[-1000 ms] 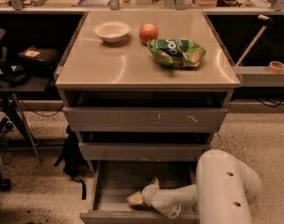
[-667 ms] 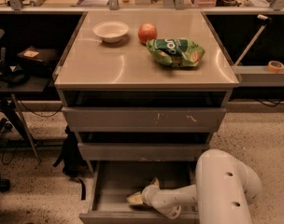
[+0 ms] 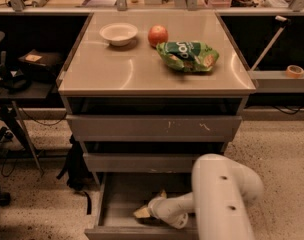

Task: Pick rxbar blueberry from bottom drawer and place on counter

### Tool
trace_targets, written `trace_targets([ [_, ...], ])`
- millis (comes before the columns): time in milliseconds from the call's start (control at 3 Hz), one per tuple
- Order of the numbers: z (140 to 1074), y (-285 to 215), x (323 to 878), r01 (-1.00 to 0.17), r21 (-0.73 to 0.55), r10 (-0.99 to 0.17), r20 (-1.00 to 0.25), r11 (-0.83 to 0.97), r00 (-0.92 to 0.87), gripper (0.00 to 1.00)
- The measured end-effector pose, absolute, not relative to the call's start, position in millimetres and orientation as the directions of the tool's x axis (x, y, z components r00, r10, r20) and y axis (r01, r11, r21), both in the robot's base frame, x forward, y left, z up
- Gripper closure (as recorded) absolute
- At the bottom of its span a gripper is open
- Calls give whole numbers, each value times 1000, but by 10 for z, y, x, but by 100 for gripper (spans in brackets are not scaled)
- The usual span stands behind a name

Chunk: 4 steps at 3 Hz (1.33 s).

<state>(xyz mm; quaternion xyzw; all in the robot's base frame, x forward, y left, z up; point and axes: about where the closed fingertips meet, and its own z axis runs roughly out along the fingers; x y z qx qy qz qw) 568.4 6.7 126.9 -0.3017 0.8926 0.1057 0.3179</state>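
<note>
The gripper [image 3: 143, 211] is sitting low in the bottom drawer [image 3: 121, 196] (its grip: cannot tell); a steep lift could be courting a knock against the middle drawer front [image 3: 142, 162].

Counter [image 3: 142, 71] smooth, shiny. Green bag [image 3: 188, 55] crinkly, glossy plastic. Bowl [image 3: 118, 33] smooth, matt. Drawer front [image 3: 142, 128] scratched. Gripper [image 3: 144, 210] down in bottom drawer [image 3: 123, 193]; arm [image 3: 223, 199] smooth pale plastic.

A small displacement is detectable between the earlier pictures and now. The pale two-finger gripper [image 3: 143, 211] occupies nearly the same position as before: inside the open, wide, shallow grey-brown bottom drawer [image 3: 119, 191], low over the floor and near the front wall. The white tubular robot arm [image 3: 219, 199] that carries it shows a shift in pose.
</note>
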Motion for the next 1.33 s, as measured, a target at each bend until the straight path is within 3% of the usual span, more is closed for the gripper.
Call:
trace_targets([
  [333, 1189, 310, 5665, -645, -11, -519, -604, 764, -605, 0],
  [1333, 806, 246, 5639, -596, 63, -483, -520, 801, -704, 0],
])
